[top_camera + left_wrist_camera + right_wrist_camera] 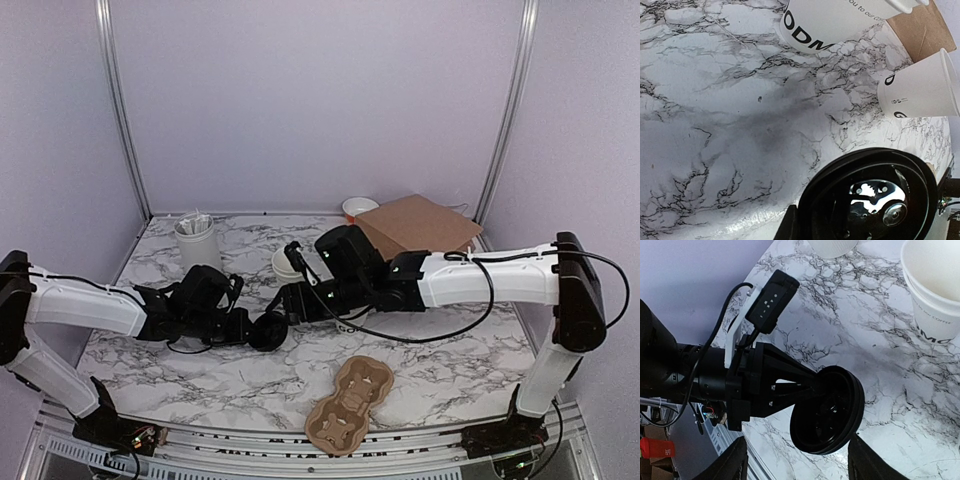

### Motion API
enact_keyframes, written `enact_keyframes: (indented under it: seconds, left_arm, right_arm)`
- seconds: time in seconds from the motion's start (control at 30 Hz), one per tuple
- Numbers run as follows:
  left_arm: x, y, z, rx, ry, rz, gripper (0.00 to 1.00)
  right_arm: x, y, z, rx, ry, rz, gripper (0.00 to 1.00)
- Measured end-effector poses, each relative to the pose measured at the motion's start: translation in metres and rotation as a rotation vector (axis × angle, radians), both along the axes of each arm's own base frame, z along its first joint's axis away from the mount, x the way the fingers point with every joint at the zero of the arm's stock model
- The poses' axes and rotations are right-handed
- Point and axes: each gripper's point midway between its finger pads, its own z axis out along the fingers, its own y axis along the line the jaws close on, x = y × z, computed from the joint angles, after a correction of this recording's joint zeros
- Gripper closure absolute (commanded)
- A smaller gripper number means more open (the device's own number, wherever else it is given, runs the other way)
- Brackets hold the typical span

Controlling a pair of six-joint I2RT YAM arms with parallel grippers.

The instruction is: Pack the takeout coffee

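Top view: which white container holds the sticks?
The tall canister at back left, sticks poking from its top; the paper cup and small bowl are shorter, without sticks.

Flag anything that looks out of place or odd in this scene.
The black lid is off its cup. The left gripper holds it tilted, while the paper cup with black lettering stands open on the marble. Nothing looks spilled or damaged.

The top view looks down from above and behind the arm bases across the marble-patterned tabletop (200,370). Both wrist views sit close over it, sharing the round black plastic lid (827,410) and lettered white paper cup (830,20).
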Motion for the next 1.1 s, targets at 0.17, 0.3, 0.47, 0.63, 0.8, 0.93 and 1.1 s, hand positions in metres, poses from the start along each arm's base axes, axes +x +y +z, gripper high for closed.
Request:
enact_keyframes:
  seconds: [0.17,0.3,0.47,0.63,0.8,0.93,1.1]
  left_arm:
    - [0.0,0.0,0.005,-0.022,-0.005,0.001,0.92]
    - [0.001,-0.002,0.011,-0.04,-0.017,-0.001,0.92]
    - [0.001,-0.002,0.015,-0.05,-0.025,0.001,0.93]
    - [0.001,0.0,0.016,-0.052,-0.028,0.005,0.93]
    - [0.0,0.001,0.016,-0.056,-0.028,0.009,0.93]
    - [0.001,0.001,0.023,-0.077,-0.044,0.012,0.93]
    - [0.002,-0.001,0.03,-0.103,-0.06,0.016,0.93]
  right_arm:
    - [-0.002,0.003,-0.003,0.022,0.024,-0.001,0.31]
    - [-0.005,0.007,-0.004,0.049,0.048,0.009,0.3]
    - [-0.007,0.011,-0.006,0.07,0.071,0.016,0.3]
    - [-0.008,0.012,-0.006,0.084,0.077,0.017,0.3]
    - [-0.007,0.01,-0.009,0.086,0.092,0.009,0.3]
    - [-0.008,0.008,-0.014,0.082,0.101,0.007,0.3]
    - [-0.008,0.007,-0.015,0.086,0.106,0.008,0.3]
